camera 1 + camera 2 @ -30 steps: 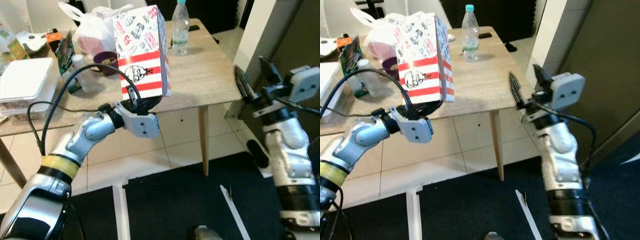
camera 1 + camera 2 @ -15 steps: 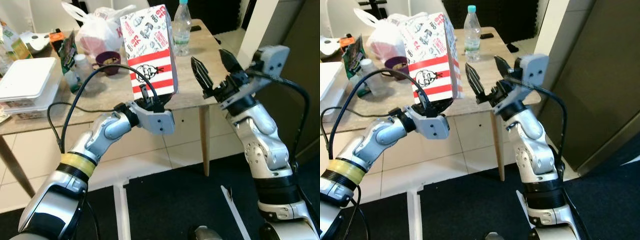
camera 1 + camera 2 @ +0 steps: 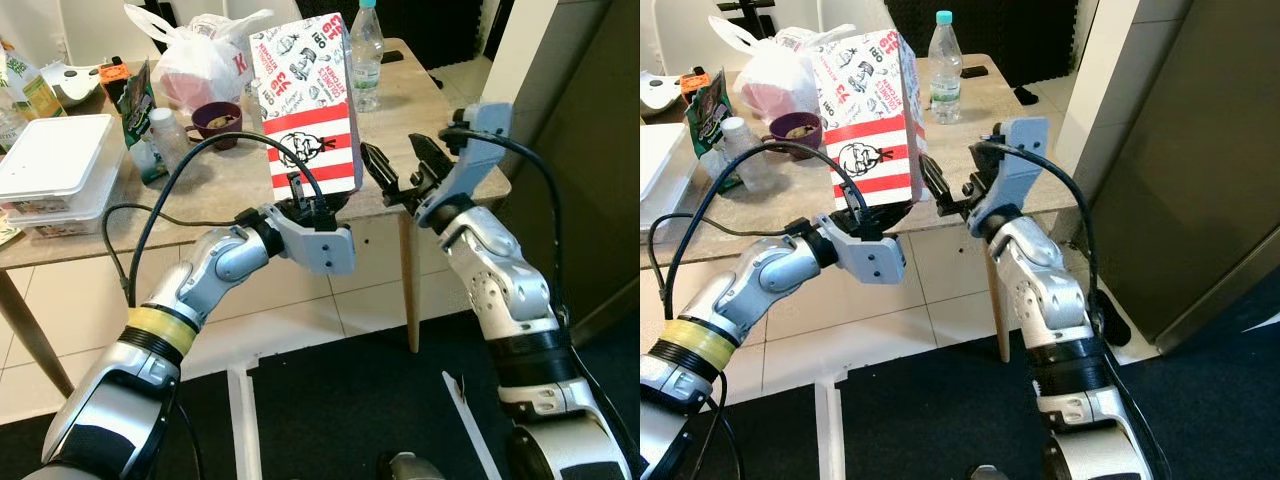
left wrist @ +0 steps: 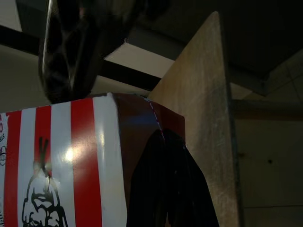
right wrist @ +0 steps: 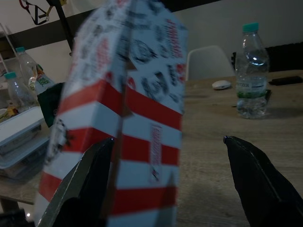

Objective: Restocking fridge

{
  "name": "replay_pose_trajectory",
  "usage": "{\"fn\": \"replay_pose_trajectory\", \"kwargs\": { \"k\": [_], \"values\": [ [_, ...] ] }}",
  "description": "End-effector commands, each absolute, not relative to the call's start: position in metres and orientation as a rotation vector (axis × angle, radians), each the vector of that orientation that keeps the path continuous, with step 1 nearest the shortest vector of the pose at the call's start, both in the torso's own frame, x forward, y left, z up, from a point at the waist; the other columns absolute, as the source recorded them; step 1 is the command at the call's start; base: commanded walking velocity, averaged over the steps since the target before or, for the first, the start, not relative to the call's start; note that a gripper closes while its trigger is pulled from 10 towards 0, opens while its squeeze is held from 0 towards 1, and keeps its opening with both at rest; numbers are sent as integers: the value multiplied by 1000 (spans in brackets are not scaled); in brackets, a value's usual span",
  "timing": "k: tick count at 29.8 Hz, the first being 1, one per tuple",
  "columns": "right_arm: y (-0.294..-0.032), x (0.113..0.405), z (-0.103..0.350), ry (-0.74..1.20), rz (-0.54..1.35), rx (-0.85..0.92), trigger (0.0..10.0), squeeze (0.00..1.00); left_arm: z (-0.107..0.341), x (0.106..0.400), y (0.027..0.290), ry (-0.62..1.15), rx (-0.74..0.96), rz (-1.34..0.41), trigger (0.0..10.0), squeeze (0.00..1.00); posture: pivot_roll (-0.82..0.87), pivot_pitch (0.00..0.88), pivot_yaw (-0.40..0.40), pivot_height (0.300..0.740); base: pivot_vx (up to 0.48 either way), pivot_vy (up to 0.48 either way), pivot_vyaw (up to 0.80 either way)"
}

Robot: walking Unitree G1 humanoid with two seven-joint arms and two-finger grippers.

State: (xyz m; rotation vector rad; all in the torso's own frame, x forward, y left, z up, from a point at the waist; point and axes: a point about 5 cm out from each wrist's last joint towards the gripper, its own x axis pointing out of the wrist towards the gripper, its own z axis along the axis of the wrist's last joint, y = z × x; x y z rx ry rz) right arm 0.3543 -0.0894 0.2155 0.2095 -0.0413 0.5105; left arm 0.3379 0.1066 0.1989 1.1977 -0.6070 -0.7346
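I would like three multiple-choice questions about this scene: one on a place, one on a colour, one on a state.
1. Where is the water bottle?
A. on the table
B. on the floor
C. in the right end effector

2. What colour is the bottle cap?
A. red
B. teal
C. black

3. What state is the right end effector in?
A. shut on the bottle
B. shut on nothing
C. open beside the striped box

Answers: 1 A, it stands on the table. 2 B, the cap is teal. 3 C, its fingers are spread; the left end effector holds the box.
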Motion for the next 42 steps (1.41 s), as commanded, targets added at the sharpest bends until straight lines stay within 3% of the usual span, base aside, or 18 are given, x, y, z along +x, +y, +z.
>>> {"fn": "replay_pose_trajectory", "kwargs": {
  "k": [1, 6, 7, 8, 9, 10, 11, 29, 30, 32, 33, 37, 38, 39, 42],
  "values": [
    [-86, 356, 212, -13, 515, 200, 10000, 0, 200, 337, 100, -633, 1205, -746, 10000, 0, -1, 94, -25, 740, 0, 0, 0],
    [-79, 360, 209, 11, 523, 180, 10000, 0, 200, 336, 97, -638, 1203, -752, 10000, 0, -1, 94, -26, 740, 0, 0, 0],
    [-79, 360, 208, 17, 520, 179, 8078, 0, 200, 336, 96, -639, 1203, -752, 10000, 0, -1, 94, -26, 740, 0, 0, 0],
    [-79, 360, 208, 17, 520, 179, 8078, 0, 200, 336, 96, -639, 1203, -752, 10000, 0, -1, 94, -26, 740, 0, 0, 0],
    [-79, 363, 205, 31, 500, 149, 3961, 0, 200, 336, 95, -642, 1204, -753, 10000, 0, 0, 94, -27, 740, 0, 0, 0],
    [-79, 363, 205, 31, 500, 149, 3961, 0, 200, 336, 95, -642, 1204, -753, 10000, 0, 0, 94, -27, 740, 0, 0, 0],
    [-79, 364, 203, 38, 488, 139, 0, 0, 201, 336, 95, -644, 1203, -754, 10000, 0, 0, 94, -28, 740, 0, 0, 0],
    [-79, 371, 200, 25, 422, 73, 0, 0, 194, 333, 90, -629, 1201, -791, 10000, 0, -2, 94, -28, 740, 0, 0, 0],
    [-78, 371, 199, 26, 422, 71, 0, 0, 194, 332, 89, -632, 1199, -792, 10000, 749, -4, 93, -29, 740, 0, 0, 0],
    [-78, 371, 199, 26, 422, 71, 0, 0, 194, 332, 89, -632, 1199, -792, 10000, 749, -4, 93, -29, 740, 0, 0, 0],
    [-77, 371, 198, 27, 421, 68, 0, 0, 194, 332, 88, -625, 1179, -799, 10000, 1000, -4, 94, -29, 740, 0, 0, 0],
    [-77, 371, 197, 31, 418, 67, 0, 0, 195, 332, 87, -630, 1172, -803, 10000, 1000, -4, 93, -29, 740, 0, 0, 0],
    [-76, 372, 196, 38, 409, 69, 8863, 0, 194, 330, 85, -640, 1171, -816, 10000, 851, -3, 93, -29, 740, 0, 0, 0],
    [-76, 372, 195, 44, 399, 74, 10000, 0, 194, 327, 83, -657, 1175, -825, 10000, 0, -1, 93, -29, 740, 0, 0, 0],
    [-79, 375, 192, 56, 359, 84, 10000, 0, 194, 316, 78, -714, 1170, -875, 10000, 0, 0, 92, -28, 740, 0, 0, 0]
  ]
}}
